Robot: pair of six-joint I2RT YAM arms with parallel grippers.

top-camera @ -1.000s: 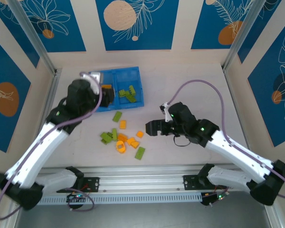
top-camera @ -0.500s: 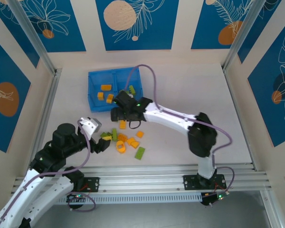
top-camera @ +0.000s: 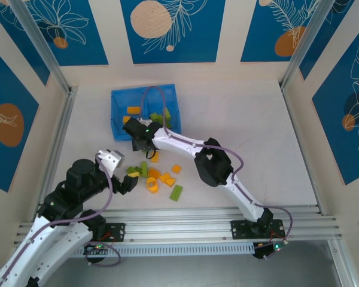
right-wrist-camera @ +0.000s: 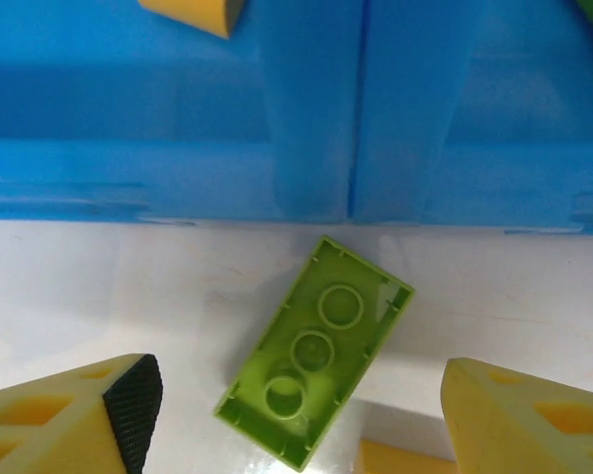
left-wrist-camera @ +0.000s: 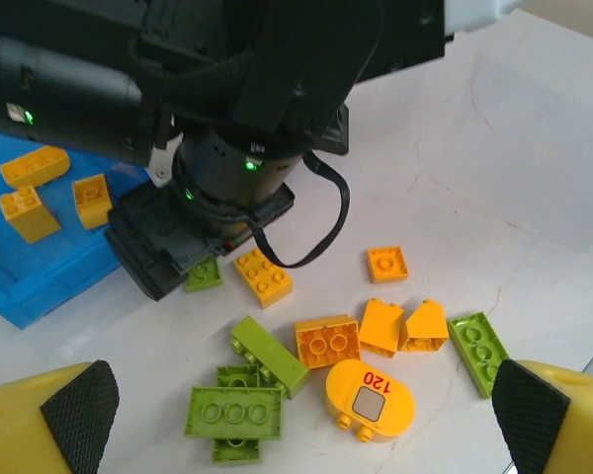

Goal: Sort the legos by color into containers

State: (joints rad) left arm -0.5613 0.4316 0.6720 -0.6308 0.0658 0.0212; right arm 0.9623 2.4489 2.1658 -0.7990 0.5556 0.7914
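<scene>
The legos lie in a loose pile of lime green and orange-yellow bricks on the white table. The containers are the two halves of a blue tray; orange bricks lie in the left half and green ones in the right. My right gripper hangs just in front of the tray. In the right wrist view the gripper stands open around an upside-down lime green brick, with gaps on both sides. My left gripper is open above the pile, over a green plate and an orange "120" piece.
The tray's front wall and divider rise right behind the green brick. An orange brick lies close to it on the near side. The right arm stretches across the table over the pile. A metal rail borders the left side.
My left arm has pulled back from the tray to the pile and opened its gripper. My right arm has swung left across the table to the tray's front, its fingers narrowing around the green brick.
</scene>
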